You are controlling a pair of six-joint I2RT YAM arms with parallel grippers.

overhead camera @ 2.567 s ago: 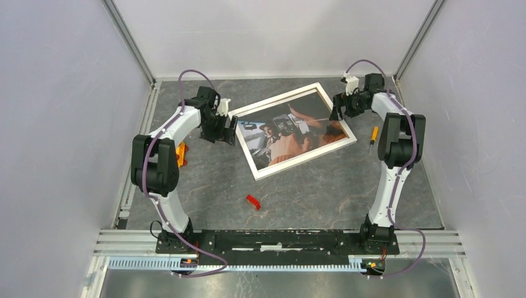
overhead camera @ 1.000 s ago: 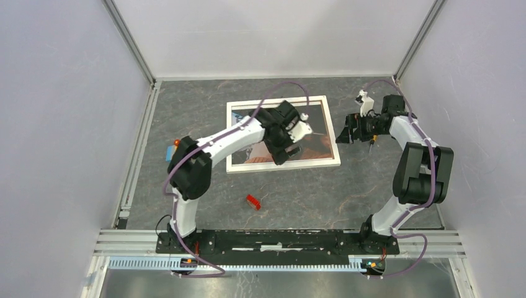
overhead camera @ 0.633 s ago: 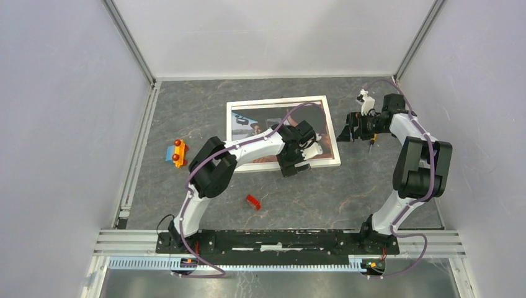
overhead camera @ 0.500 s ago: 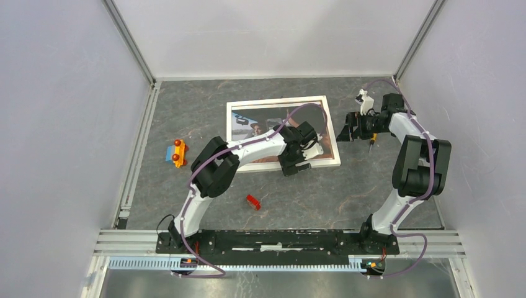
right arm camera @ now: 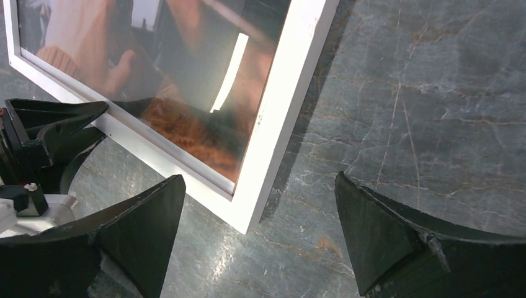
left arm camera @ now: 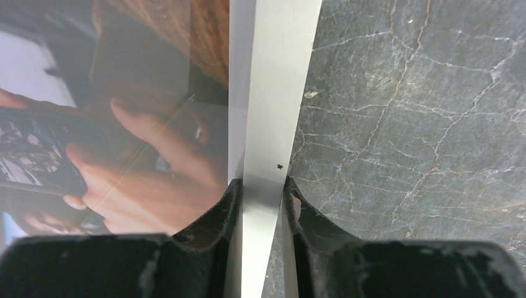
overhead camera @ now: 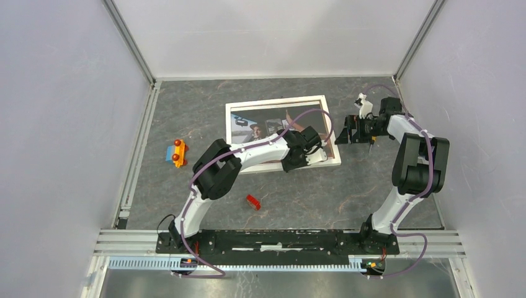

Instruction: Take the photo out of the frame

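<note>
The frame (overhead camera: 276, 101), white-bordered, lies flat on the grey marble table with the photo (overhead camera: 260, 127) inside it, face up under glass. My left gripper (overhead camera: 313, 154) is at the frame's near right part. In the left wrist view, its fingers (left arm camera: 220, 211) press on both sides of the white border (left arm camera: 273, 93), beside the photo (left arm camera: 142, 143), so the left gripper (left arm camera: 260, 192) is shut on the frame. My right gripper (overhead camera: 343, 135) hovers open just off the frame's right side. Its wrist view shows the frame's corner (right arm camera: 291, 93) and the photo (right arm camera: 186, 74) between and beyond the wide-spread jaws of the right gripper (right arm camera: 259, 179).
An orange and blue toy car (overhead camera: 176, 153) sits left of the frame. A small red piece (overhead camera: 252, 202) lies nearer the arm bases. Grey walls with metal rails close in the table on three sides.
The left arm swept from the frame's left side to the frame's near right border, and its gripper closed on the border. The right gripper stayed open, shifting slightly beside the frame.
</note>
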